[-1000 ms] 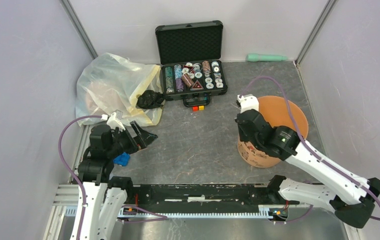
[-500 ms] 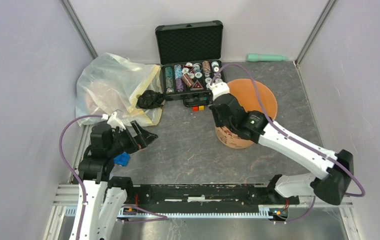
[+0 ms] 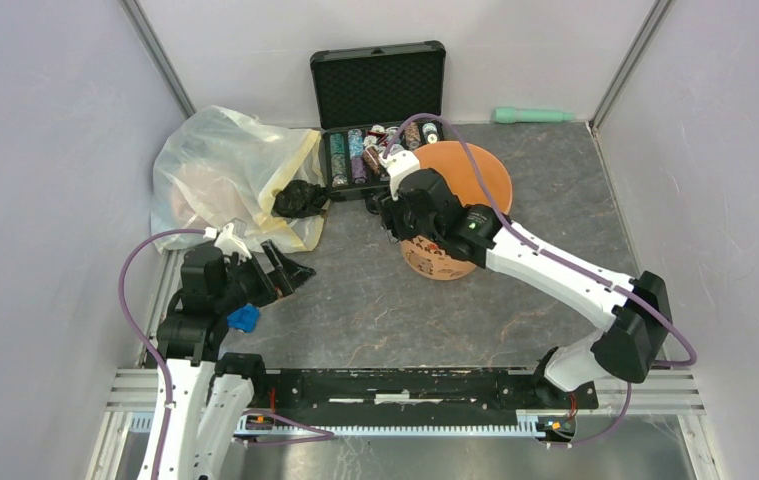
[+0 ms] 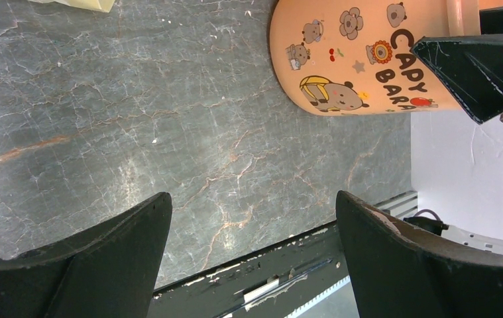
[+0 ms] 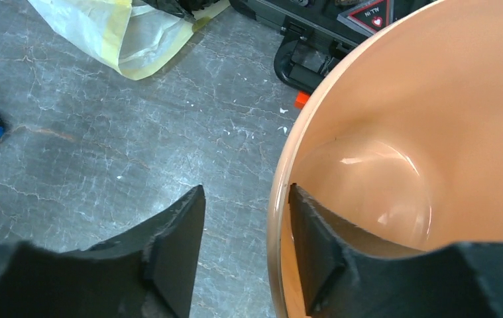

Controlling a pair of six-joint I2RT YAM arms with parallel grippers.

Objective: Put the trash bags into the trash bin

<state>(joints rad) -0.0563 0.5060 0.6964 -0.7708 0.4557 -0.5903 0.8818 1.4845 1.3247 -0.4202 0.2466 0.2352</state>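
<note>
The trash bin [image 3: 460, 165], a peach-orange bucket, stands upright mid-table just in front of the chip case. My right gripper [image 3: 407, 222] straddles its left rim. In the right wrist view the gripper [image 5: 247, 192] has one finger inside the bin [image 5: 401, 99] against the wall and one outside, with floor showing between that finger and the rim. The black trash bag [image 3: 298, 199] lies crumpled on the edge of the translucent bag and peeks in at the top of the right wrist view [image 5: 169, 5]. My left gripper [image 3: 293, 272] is open and empty over bare floor [image 4: 254, 199], with the bin's printed side [image 4: 354, 59] ahead of it.
A big translucent yellowish bag [image 3: 215, 170] lies at the back left. An open black chip case [image 3: 380, 110] stands at the back wall. A blue toy [image 3: 243, 318] lies near the left arm. A green cylinder [image 3: 533, 115] lies at the back right.
My right arm has swung left and away from me, and the bin has moved with it from the right side to mid-table by the chip case. The left arm has not moved.
</note>
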